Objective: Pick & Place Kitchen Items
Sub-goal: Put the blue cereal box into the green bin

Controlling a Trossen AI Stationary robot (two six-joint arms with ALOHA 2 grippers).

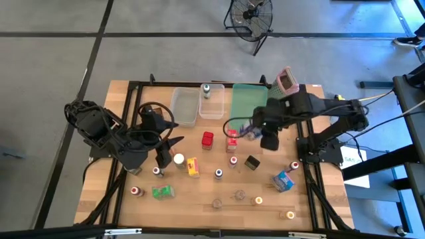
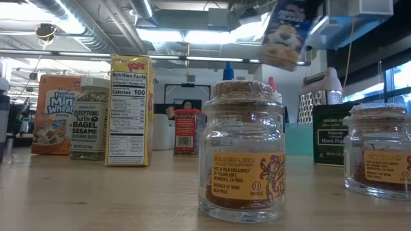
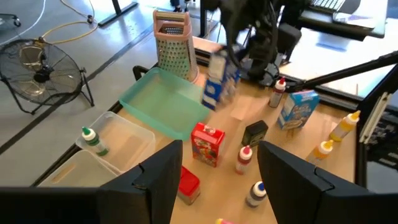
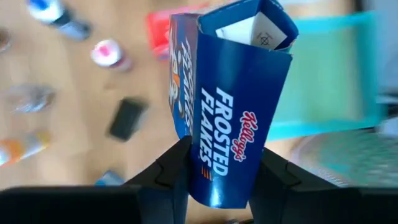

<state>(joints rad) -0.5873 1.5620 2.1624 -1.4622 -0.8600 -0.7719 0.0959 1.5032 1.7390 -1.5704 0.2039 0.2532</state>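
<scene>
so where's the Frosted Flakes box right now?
Frosted Flakes box is held off the table in the right gripper, at the green tray's front edge, to the right of the red box.

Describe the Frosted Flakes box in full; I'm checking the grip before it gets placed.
The Frosted Flakes box is a small blue cardboard carton with white and red lettering. Its top flap is open, showing the white inside. The right gripper is shut on its lower end, a dark finger on each side, holding it tilted in the air. In the high view it hangs over the table near the green tray. Nothing but the fingers touches it.
</scene>
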